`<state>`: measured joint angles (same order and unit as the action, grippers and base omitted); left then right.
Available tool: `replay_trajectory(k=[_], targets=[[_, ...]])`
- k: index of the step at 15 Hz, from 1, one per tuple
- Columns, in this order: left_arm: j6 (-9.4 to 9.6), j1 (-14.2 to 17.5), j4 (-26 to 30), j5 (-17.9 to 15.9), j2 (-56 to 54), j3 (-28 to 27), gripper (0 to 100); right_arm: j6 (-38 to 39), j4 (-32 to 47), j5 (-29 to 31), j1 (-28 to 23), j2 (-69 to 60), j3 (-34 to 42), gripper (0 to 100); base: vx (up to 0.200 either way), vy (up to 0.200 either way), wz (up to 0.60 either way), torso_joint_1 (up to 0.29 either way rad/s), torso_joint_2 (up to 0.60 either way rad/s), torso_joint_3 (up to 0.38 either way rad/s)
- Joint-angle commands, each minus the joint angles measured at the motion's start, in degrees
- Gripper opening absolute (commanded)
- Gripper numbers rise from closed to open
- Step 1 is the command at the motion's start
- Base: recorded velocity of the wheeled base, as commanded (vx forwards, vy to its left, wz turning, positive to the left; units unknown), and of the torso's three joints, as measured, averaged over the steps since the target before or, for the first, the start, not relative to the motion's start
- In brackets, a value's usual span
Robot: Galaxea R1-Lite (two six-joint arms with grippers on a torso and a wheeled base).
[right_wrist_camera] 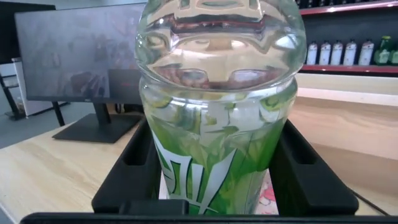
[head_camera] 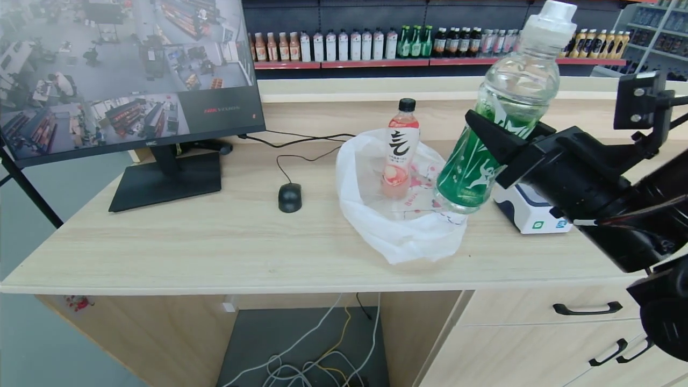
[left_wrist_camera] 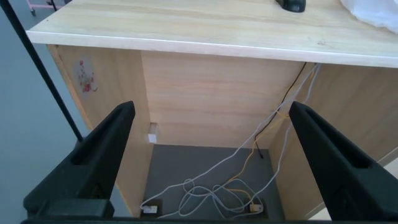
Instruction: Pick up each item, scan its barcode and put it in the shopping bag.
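holding green bottle [head_camera: 465, 177] in right pincer [head_camera: 484, 149], clamped shut round the labelled middle, white cap up, body tilted. hangs off the desk [head_camera: 215, 242] with its base over the right rim of the shopping bag [head_camera: 398, 242], just beside the scanner [head_camera: 529, 215]

reads as the stretch between scan and bagging for this item. can't tell whether the barcode has met the scanner window. if unscanned: calls for turning the label toward the scanner and pausing there. if scanned: calls for shifting toward the bag's middle, lowering base-first, and letting go only once seated inside

worth watching: pink bottle [head_camera: 400, 153] close to the drop path, likely to topple if nudged; soft bag rim could fold under the base

containers:
- shopping bag: on desk, mouth slumped wide open, holding the pink bottle upright, black cap on, toward the far side. nothing else visible inside, green bottle not in yet
- green bottle: capped, clear above the label

left pincer [left_wrist_camera: 211, 109] spread wide, holding nothing, parked low in front of the desk, facing the cables [left_wrist_camera: 217, 186] underneath
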<state>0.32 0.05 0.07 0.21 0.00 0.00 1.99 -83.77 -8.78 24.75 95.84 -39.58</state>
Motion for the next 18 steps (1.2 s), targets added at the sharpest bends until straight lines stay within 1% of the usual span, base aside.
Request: replay_trajectory(k=[1,2,4,5,6,8,10,12,16,18], targets=[[-0.05,0.0,0.0,0.1,0.0,0.0,100,-0.1,-0.1,0.5,-0.4,6.2,-2.8,0,0.000,0.000,0.00,0.000,0.00,0.000],[-0.05,0.0,0.0,0.1,0.0,0.0,100,-0.1,-0.2,1.5,-1.9,7.6,-3.8,0,0.000,0.000,0.00,0.000,0.00,0.000],[0.03,0.0,0.0,0.1,0.0,0.0,100,-0.3,-0.2,1.4,-3.5,10.5,-6.7,0,0.000,0.000,0.00,0.000,0.00,0.000],[0.03,0.0,0.0,0.1,0.0,0.0,100,-0.3,-0.6,1.2,-4.0,11.9,-6.9,0,0.000,0.000,0.00,0.000,0.00,0.000],[-0.05,0.0,0.0,0.1,0.0,0.0,100,-0.1,-1.0,1.1,-4.0,13.5,-7.2,0,0.000,0.000,0.00,0.000,0.00,0.000],[0.03,0.0,0.0,0.1,0.0,0.0,100,-0.1,-1.0,1.2,-4.4,16.2,-10.3,0,0.000,0.000,0.00,0.000,0.00,0.000],[0.03,0.0,0.0,0.1,0.0,0.0,100,0.2,-1.0,1.1,-4.4,18.4,-11.0,0,0.000,0.000,0.00,0.000,0.00,0.000],[-0.05,0.0,0.0,0.1,0.0,0.0,100,0.2,-1.0,1.1,-4.5,20.3,-14.1,0,0.000,0.000,0.00,0.000,0.00,0.000],[-0.05,0.0,0.0,0.1,0.0,0.0,100,0.1,-0.8,1.0,-5.0,23.2,-16.3,0,0.000,0.000,0.00,0.000,0.00,0.000],[-0.05,0.0,0.0,0.1,0.0,0.0,100,-0.1,-0.8,0.0,-5.6,24.3,-17.3,0,0.000,0.000,0.00,0.000,0.00,0.000]])
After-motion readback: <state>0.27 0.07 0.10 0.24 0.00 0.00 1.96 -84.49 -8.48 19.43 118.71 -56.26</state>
